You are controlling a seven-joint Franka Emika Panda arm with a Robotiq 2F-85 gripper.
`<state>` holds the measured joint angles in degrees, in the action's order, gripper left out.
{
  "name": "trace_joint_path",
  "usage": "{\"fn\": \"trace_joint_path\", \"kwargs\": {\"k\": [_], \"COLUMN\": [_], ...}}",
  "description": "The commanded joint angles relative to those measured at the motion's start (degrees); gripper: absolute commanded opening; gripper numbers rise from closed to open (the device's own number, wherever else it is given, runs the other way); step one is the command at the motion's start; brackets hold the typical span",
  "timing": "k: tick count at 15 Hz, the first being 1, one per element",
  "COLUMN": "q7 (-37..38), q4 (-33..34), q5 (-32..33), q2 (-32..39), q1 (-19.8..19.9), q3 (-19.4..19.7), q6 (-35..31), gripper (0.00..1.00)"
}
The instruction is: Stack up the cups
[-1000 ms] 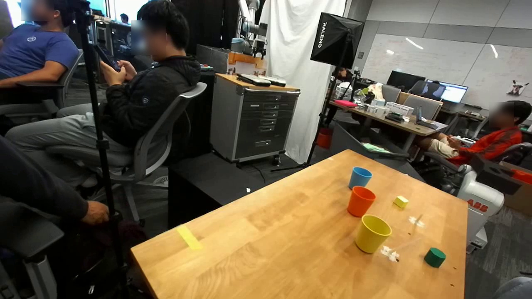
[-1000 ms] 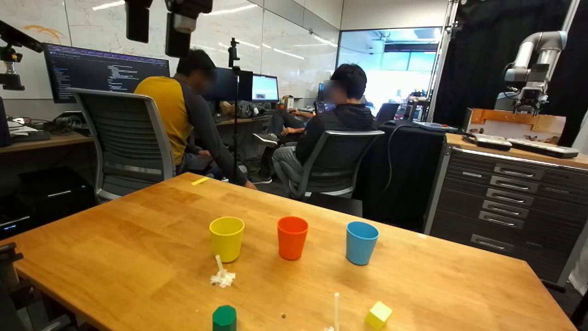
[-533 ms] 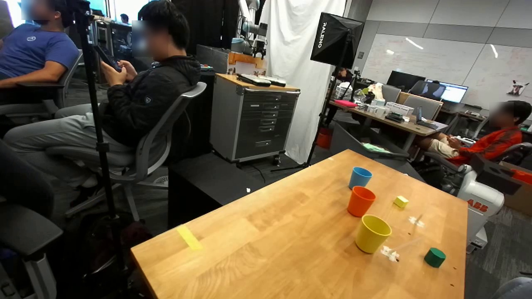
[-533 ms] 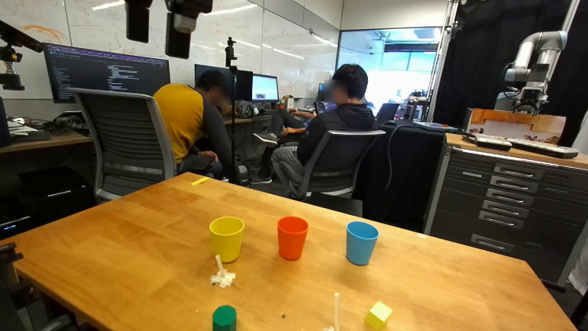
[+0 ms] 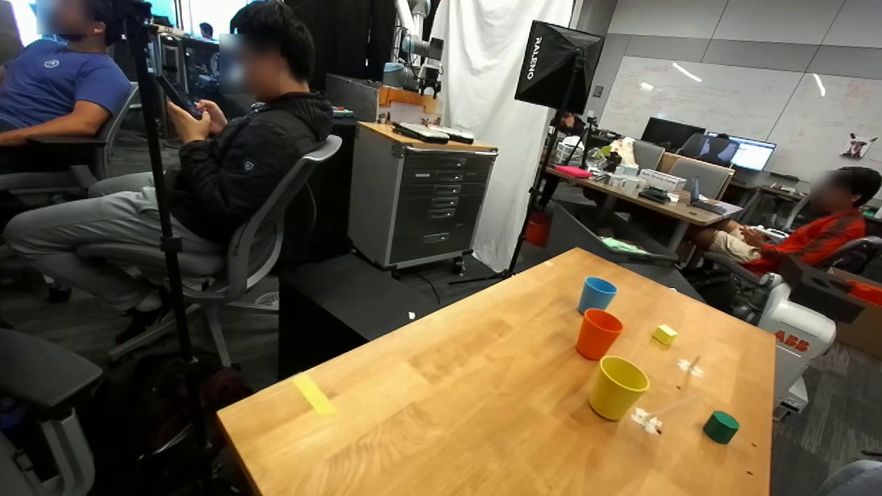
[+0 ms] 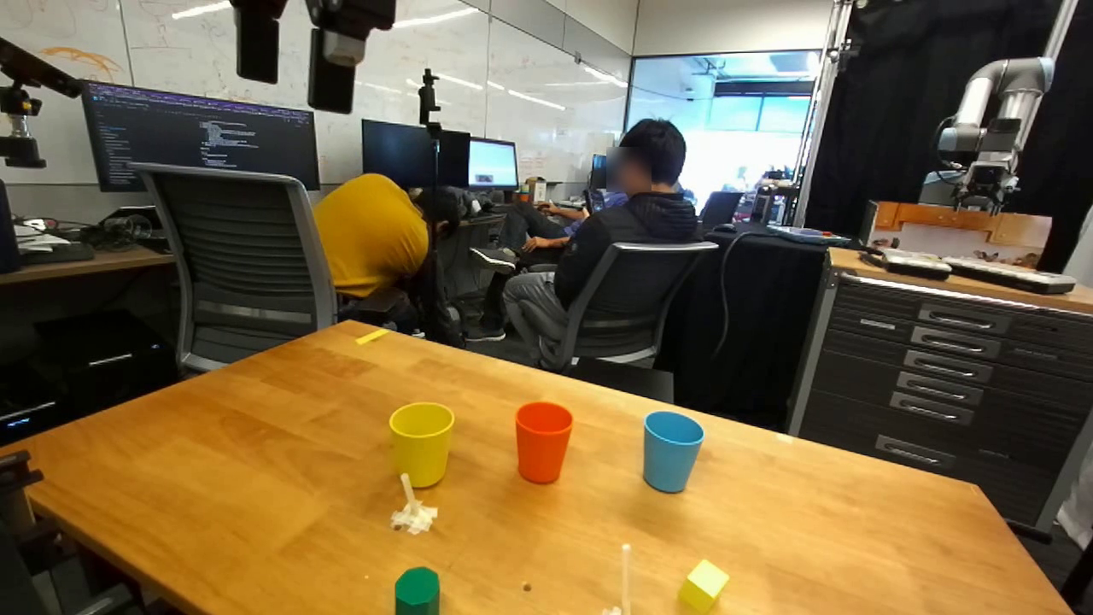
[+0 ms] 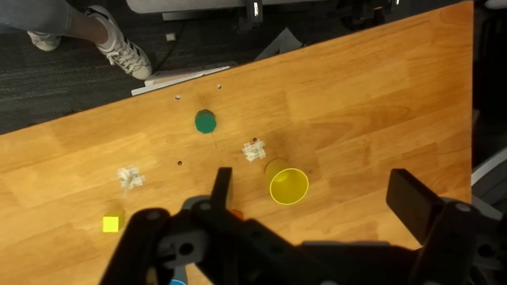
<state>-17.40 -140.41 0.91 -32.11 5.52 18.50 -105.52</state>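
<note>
Three cups stand upright and apart in a row on the wooden table: the yellow-green cup [image 5: 613, 399] [image 6: 422, 448], the orange cup [image 5: 597, 337] [image 6: 543, 446] and the blue cup [image 5: 595, 297] [image 6: 671, 454]. My gripper [image 6: 295, 73] is open and empty, high above the table at the top of an exterior view. In the wrist view the yellow-green cup [image 7: 288, 186] shows below and between the wide-spread fingers [image 7: 312, 179], nearer the left finger. There the gripper hides most of the orange cup [image 7: 237, 214] and the blue cup [image 7: 177, 282].
A dark green block [image 5: 721, 427] [image 7: 205, 121] and a small yellow cube [image 6: 704, 586] [image 7: 111, 222] lie on the table [image 5: 441, 413]. Two thin pale sticks [image 6: 409, 492] [image 6: 626, 576] stand up from white tape patches [image 7: 254, 150] [image 7: 130, 177] near the cups. People sit beyond the table.
My gripper has come down very slightly in an exterior view. The cups and blocks have not moved. A person in a yellow shirt behind the table has bent down.
</note>
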Motion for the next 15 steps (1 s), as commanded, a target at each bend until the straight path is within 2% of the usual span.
{"fn": "trace_joint_path", "kwargs": {"k": [1,8,15], "q7": [2.05,3.03,2.01], "q4": [0.13,3.49,11.76], "q5": [-2.77,-7.34,-10.79], "q2": [0.90,8.86,23.66], "q1": [2.17,1.98,0.25], "q3": [-0.40,-0.69,-3.06], "q6": [-5.68,-18.10,-23.67], "gripper": [1.00,1.00,1.00]}}
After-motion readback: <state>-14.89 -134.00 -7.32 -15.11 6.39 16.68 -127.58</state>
